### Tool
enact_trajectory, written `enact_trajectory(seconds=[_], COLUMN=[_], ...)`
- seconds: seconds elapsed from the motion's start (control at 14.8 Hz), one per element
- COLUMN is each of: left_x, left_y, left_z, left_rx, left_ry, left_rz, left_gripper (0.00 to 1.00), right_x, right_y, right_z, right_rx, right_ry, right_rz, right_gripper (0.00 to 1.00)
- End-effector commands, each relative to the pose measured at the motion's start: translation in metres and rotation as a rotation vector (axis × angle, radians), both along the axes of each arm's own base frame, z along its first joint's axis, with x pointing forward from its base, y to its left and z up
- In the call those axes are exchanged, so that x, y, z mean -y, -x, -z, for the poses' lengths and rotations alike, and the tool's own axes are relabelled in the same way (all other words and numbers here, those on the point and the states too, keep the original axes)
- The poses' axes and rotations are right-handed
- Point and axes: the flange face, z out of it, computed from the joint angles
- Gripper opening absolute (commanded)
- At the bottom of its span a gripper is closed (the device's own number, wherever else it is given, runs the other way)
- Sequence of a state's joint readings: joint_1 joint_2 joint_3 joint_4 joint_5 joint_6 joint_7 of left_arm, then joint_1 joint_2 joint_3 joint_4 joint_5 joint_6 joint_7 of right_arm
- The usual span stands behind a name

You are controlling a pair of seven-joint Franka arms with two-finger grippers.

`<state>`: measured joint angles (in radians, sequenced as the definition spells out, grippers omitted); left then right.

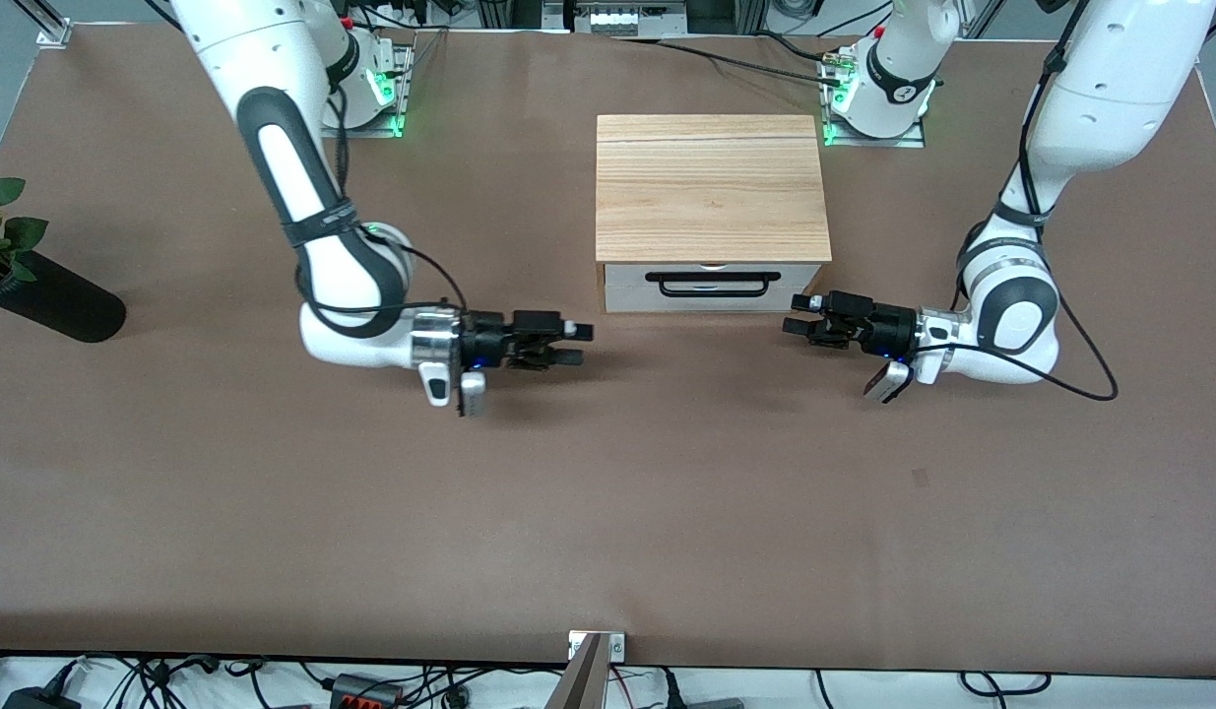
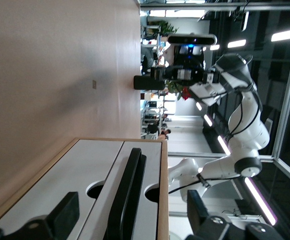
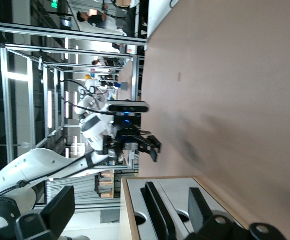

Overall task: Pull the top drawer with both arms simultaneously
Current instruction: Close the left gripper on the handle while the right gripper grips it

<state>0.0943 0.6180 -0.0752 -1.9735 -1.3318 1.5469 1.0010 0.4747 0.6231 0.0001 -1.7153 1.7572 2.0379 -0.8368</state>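
Table surface: brown matte table top (image 1: 608,512) fills nearly the whole front view, with a small dark mark at lower right.
Table edge: a white strip runs along the bottom of the frame, strewn with black cables (image 1: 155,679) and a power adapter.
Bracket: a small metal bracket (image 1: 598,645) sits at bottom centre.
Plant: a red flower with green leaves in a dark vase (image 1: 46,295) lies at the left edge.
Top of frame: aluminium framing and equipment (image 1: 617,18) line the upper edge.
Room: metal frame posts (image 3: 34,100) and bright strip lights (image 2: 287,35) show in the wrist views.
Floor: pale and glossy.
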Motion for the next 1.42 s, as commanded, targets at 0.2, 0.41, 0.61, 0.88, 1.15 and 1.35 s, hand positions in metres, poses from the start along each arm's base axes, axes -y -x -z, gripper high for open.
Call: enact_trajectory(seconds=[0.2,0.41,0.61,0.88,1.15,1.35], left_x=[0.031,0.037,0.038,0.037,0.031,0.031], left_y=[0.029,0.037,0.049,0.049,0.047,0.047], left_z=[0.019,0.022,0.029,0.029,0.029,0.030], left_rx=[-0.038,-0.052,-0.084,-0.084,-0.084,-0.090], left_ry=[0.071,0.083,0.087,0.088,0.088,0.088], left_rz=[-0.025,-0.015,-0.014,-0.016,-0.030,-0.028], left_gripper=[0.65,0.59,0.56,0.39,0.27,0.14], right_x=[-0.045,-0.061,-0.076,-0.094,-0.103,-0.104], right_y=[0.031,0.048,0.059,0.074,0.087,0.102], right_z=[0.036,0.051,0.053,0.054,0.066,0.082], right_rx=[0.157,0.111,0.089,0.072,0.070,0.108], right_ry=[0.002,-0.039,-0.069,-0.087,-0.086,-0.082], right_rz=[0.090,0.082,0.093,0.087,0.082,0.086], right_gripper=[1.00,1.00,1.00,1.00,1.00,1.00])
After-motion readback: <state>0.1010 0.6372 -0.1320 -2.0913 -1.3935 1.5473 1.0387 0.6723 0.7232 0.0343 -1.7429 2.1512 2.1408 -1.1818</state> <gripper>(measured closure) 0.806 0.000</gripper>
